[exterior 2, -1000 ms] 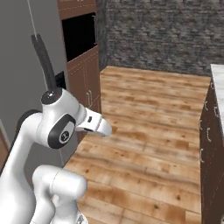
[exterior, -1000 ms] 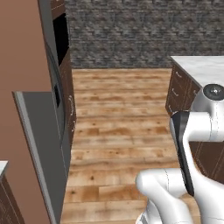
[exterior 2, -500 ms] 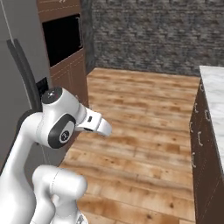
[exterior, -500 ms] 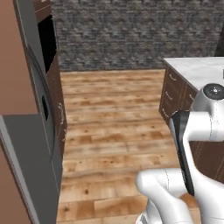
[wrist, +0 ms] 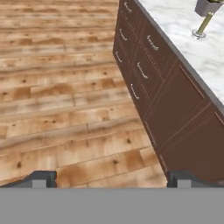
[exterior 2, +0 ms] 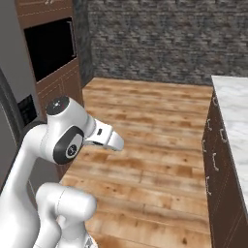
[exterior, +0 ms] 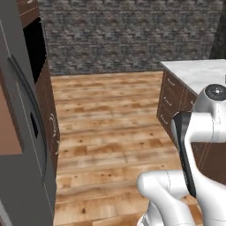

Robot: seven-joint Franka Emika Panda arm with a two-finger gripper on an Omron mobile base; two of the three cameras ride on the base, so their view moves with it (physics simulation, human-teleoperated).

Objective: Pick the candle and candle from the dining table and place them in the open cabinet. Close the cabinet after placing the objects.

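Note:
The dining table (wrist: 177,24) runs along the right of the hand view, white marble over brown drawers (wrist: 144,65) with silver bar handles. Near its top right corner the slim brass candlestick (wrist: 202,25) leans into the picture, its upper end just below a grey pot (wrist: 209,6). My gripper (wrist: 111,180) is open, over the wood floor a good way short of the table, with nothing between its fingertips (wrist: 41,179). The table's corner (exterior: 194,73) also lies ahead on the right, and its long edge (exterior 2: 232,111) borders the right base view. The stubby candle and the cabinet are out of view.
A grey fridge (exterior: 22,145) stands close on the left, with a dark wall oven (exterior 2: 48,46) in brown wood beyond it. A grey stone wall (exterior: 123,35) closes the far end. Wood floor (exterior 2: 145,140) spreads between fridge and table.
The whole picture has shifted, so the base has moved: the fridge now crowds the left edge and more of the table shows. The arm keeps the same pose.

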